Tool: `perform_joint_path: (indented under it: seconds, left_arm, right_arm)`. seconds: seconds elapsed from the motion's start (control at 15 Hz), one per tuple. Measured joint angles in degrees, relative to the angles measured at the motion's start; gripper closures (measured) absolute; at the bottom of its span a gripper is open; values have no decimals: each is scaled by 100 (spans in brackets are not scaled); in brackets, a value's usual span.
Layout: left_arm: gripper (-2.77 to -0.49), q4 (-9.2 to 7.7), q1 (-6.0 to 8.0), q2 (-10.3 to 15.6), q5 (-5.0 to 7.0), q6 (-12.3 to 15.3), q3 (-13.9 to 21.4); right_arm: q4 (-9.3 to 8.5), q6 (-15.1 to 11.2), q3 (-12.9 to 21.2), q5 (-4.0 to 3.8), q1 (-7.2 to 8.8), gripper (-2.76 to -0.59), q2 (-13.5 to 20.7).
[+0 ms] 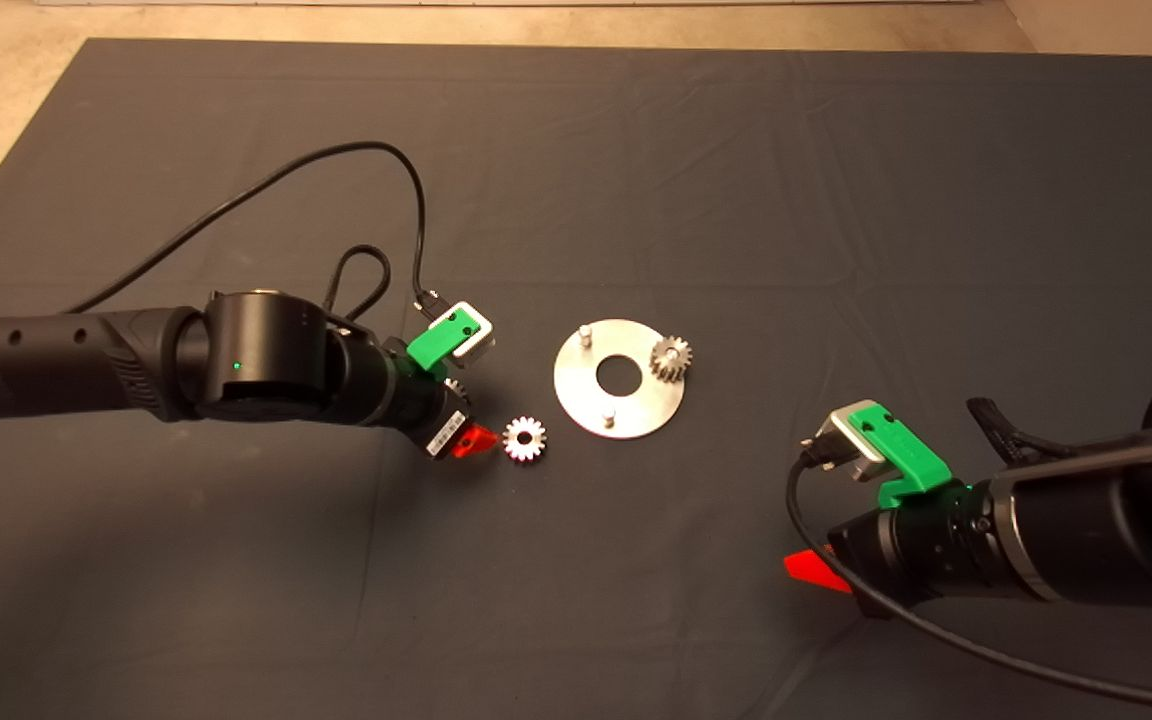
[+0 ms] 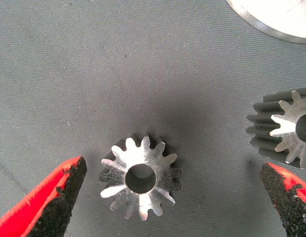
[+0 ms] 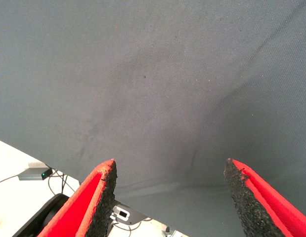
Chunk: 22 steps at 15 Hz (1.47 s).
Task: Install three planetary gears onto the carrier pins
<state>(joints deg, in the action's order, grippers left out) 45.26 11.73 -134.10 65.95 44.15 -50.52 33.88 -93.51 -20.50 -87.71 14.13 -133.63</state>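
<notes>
left tool (image 2: 172,197) reaches in from the left side of the mat, low over the cloth, its red fingers (image 2: 49,197) spread wide and holding nothing, with one loose gear (image 2: 140,177) lying flat between them, nearer one pad but touching neither; right tool (image 3: 170,197) waits near the lower right of the mat, fingers wide apart and empty over bare cloth; dark mat (image 1: 836,200) covers the counter and carries everything; round silver disc (image 1: 619,378) lies flat near the middle, just right of the left tool; of its three carrier pins, two stand bare (image 1: 585,331) (image 1: 609,413) and the third is hidden under a seated gear (image 1: 671,357) at the disc's right edge; a second loose gear (image 2: 291,128) stands just beside the far finger, in plain view from above
</notes>
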Motion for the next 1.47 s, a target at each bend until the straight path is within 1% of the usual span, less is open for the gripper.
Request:
perform_joint_path:
  seconds: [0.07, 0.13, 0.2, 0.33, 0.4, 0.47, 0.53, 0.67, 0.73, 0.8, 0.93, 1.07, 1.2, 1.33, 1.47]
  left_arm:
    - [-253, 3, -43, 0, 0, -6, 0]
    - [-245, 2, -77, -2, 0, -6, 0]
    - [-239, 3, -77, 0, 0, -9, 0]
    - [-235, 13, -77, -2, 0, -9, 0]
    - [-227, 22, -77, -2, 1, -9, 0]
    - [-226, 23, -77, 0, -2, -9, 0]
    - [-225, 23, -77, 0, -32, -9, 0]
    - [-225, 30, -77, 0, -138, -9, 0]
    - [-224, 36, -77, 0, -150, -9, 0]
    - [-216, 45, -77, 0, -149, -11, 0]
    - [-211, 45, -77, 0, -149, -13, 0]
    - [-200, 53, -77, 0, -151, -20, 0]
    - [-198, 76, -77, 0, -154, -28, 0]
    - [-185, 111, -77, 1, -154, -30, 0]
    - [-183, 143, -97, 2, -154, -33, 0]
  right_arm:
    - [0, 0, 0, 0, 0, -161, 1]
    - [0, 0, 0, 1, 0, -161, 8]
    - [0, 0, 0, -5, 0, -161, 14]
    - [0, 0, 0, 0, 0, -161, 14]
    - [0, 0, 0, 0, 0, -161, 14]
    - [0, 0, 0, 0, 0, -161, 14]
    - [0, 0, 0, 0, 0, -161, 14]
    - [0, 0, 0, -2, 1, -161, 14]
    - [0, 0, 0, 0, 0, -161, 14]
    - [0, 0, 0, 0, 1, -161, 17]
    - [0, 0, 0, 0, 1, -161, 22]
    - [0, 0, 0, -2, 1, -161, 34]
    - [0, 0, 0, -2, 1, -161, 50]
    - [0, 0, 0, -5, 0, -161, 64]
    - [0, 0, 0, 0, 1, -161, 85]
